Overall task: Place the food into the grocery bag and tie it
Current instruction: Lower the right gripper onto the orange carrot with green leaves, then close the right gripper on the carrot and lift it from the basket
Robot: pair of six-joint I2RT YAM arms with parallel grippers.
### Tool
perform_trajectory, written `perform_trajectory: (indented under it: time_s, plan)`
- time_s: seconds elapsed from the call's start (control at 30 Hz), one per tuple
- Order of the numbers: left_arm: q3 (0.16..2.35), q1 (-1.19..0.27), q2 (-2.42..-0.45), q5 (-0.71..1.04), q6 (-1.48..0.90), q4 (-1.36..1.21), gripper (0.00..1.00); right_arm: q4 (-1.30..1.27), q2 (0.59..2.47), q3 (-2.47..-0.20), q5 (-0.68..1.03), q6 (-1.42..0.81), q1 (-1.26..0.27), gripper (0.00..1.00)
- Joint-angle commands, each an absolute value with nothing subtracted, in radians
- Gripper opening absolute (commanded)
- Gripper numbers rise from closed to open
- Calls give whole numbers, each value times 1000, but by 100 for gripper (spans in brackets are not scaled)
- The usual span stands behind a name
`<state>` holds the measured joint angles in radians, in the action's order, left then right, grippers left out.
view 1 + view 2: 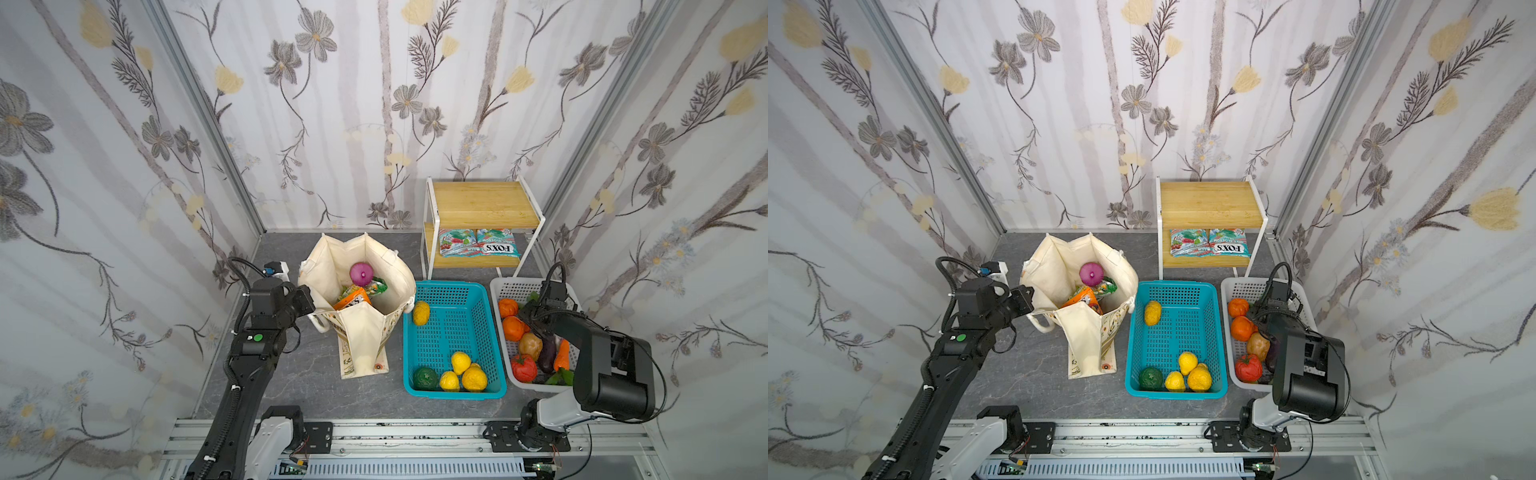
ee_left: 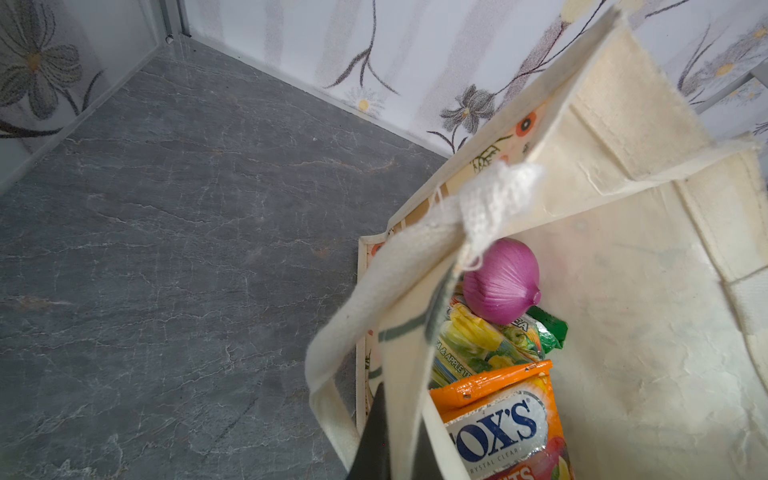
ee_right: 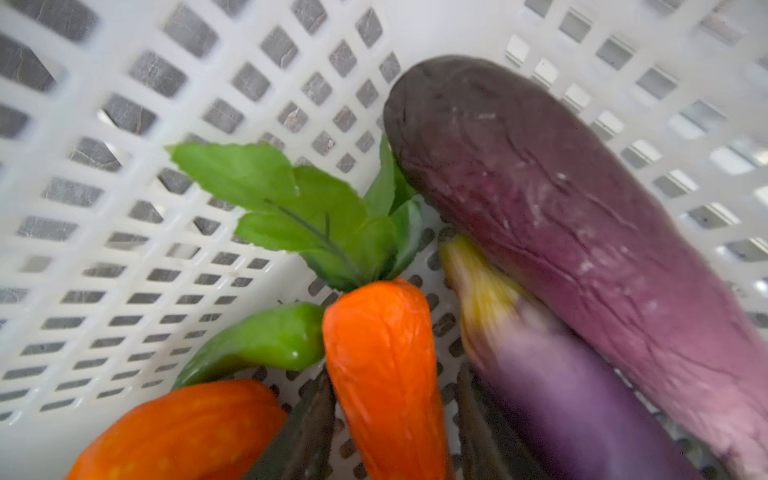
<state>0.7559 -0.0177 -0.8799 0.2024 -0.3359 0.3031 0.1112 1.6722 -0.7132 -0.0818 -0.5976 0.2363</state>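
Grocery bag (image 1: pixel 328 270) stands left of centre on the grey table (image 1: pixel 291 374), mouth up and gaping, one side panel flopped forward. Teal basket (image 1: pixel 453 328) sits just beside it on the right, with lemons (image 1: pixel 460 362) clustered at its near end. White basket (image 1: pixel 515 289) comes next, nearest the right wall, crowded with vegetables. Left gripper (image 1: pixel 311 308) is at the bag's left rim, jaws together on the cream fabric by the handle loop (image 1: pixel 320 326). My reading: it pins that edge up and outward so the mouth is wide enough for drops. Right gripper (image 3: pixel 395 432) is down inside the white basket, jaws apart, one dark finger on each side of the carrot (image 3: pixel 378 353). No firm contact shows, so I judge this is not yet a grip. The carrot lies wedged between a green pepper (image 3: pixel 266 340) and two aubergines (image 3: pixel 561 199), likely the reason the fingers straddle it lengthwise. Already in the bag: a purple onion (image 1: pixel 361 274) resting on a green packet (image 2: pixel 478 336) and an orange packet (image 2: pixel 503 424). Judged stage: mid-loading, tying not begun.
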Motion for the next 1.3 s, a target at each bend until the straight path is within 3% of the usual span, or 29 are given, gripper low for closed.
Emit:
perform_trajectory:
  time_s: [0.0, 0.1, 0.37, 0.47, 1.27]
  plan:
    - [755, -17, -877, 186, -327, 291, 0, 96, 1674, -717, -121, -595, 238, 43]
    - [755, -17, -877, 184, -327, 291, 0, 88, 1669, -712, -117, -592, 239, 33]
    - [754, -18, -875, 184, -325, 291, 0, 82, 1657, -709, -135, -610, 238, 33]
    - [754, -18, -873, 184, -324, 291, 0, 67, 1626, -694, -151, -612, 238, 27]
    - [761, -17, -880, 182, -325, 290, 0, 54, 1376, -652, -321, -632, 208, 27]
